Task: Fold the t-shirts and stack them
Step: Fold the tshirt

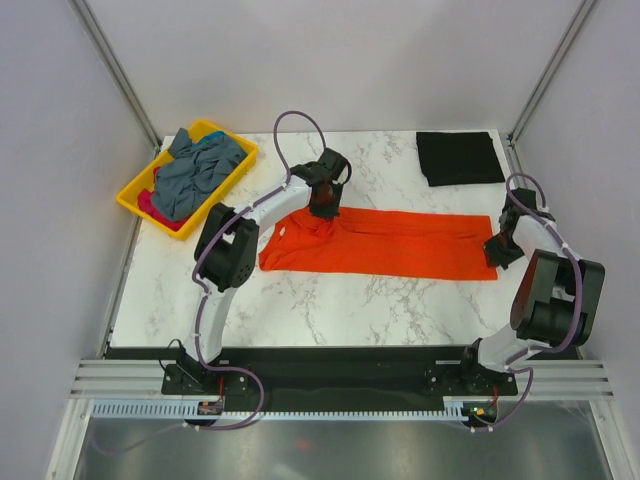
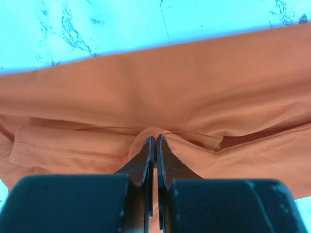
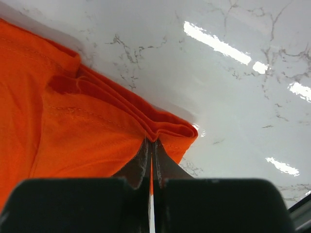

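I have the orange t-shirt [image 1: 390, 245] lying as a long band across the table [image 1: 330, 300], one arm at each end. My left gripper [image 2: 156, 145] is pressed together on a small pucker of orange cloth along the band's far edge; a stitched hem lies just to its left. My right gripper [image 3: 151, 148] is pinching the corner of the layered hem, where the folded edges bunch against its tips. To the right of that corner I see only bare marble. On the near side of both grippers the tabletop is open. The folded black t-shirt [image 1: 459, 157] sits beyond the right gripper, well apart. The yellow tray [image 1: 140, 195] holding the grey-blue shirts [image 1: 195, 170] lies beyond and left of the left gripper.
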Robot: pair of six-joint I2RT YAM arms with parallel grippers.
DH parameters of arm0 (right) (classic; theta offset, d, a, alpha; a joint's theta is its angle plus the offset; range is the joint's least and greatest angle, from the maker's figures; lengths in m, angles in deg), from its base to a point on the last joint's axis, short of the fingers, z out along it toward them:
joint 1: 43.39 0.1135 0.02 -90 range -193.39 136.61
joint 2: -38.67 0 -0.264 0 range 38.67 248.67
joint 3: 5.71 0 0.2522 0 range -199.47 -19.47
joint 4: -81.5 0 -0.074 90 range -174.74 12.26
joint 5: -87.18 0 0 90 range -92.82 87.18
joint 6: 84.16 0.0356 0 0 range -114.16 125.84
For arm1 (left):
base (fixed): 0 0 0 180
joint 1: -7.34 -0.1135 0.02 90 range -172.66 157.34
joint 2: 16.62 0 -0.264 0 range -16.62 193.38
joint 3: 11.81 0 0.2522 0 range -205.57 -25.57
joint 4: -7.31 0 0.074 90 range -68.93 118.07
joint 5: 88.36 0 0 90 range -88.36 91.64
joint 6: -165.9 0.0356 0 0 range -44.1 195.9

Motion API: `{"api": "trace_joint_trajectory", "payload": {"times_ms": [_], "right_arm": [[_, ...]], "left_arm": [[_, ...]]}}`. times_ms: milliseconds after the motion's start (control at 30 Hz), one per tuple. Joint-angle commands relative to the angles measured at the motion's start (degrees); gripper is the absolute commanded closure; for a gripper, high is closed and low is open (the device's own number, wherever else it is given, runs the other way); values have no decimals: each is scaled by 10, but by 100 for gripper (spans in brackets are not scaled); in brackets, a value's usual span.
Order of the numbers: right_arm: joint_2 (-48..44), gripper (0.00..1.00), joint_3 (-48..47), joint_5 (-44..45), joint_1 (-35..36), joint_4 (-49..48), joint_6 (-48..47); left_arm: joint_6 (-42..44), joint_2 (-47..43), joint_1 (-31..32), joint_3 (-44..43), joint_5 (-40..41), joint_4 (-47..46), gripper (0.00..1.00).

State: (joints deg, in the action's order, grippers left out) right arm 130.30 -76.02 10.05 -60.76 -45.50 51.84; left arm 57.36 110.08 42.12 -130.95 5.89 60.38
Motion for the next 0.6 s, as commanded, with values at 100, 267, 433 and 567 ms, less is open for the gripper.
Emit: {"api": "trace_joint_trajectory", "payload": {"times_ms": [100,267,433,567], "right_arm": [[-44,100,53,28,-2,-41,-5],[-53,100,96,1,-1,-96,-37],[-61,100,45,25,-1,-44,-31],[-56,87,29,23,-1,-21,-35]], "left_arm": [[14,-15,-2,-6,5,-1,98],[18,-10,-2,-7,1,-2,98],[29,-21,-2,-18,-2,2,98],[35,-35,0,-18,-36,2,97]]}}
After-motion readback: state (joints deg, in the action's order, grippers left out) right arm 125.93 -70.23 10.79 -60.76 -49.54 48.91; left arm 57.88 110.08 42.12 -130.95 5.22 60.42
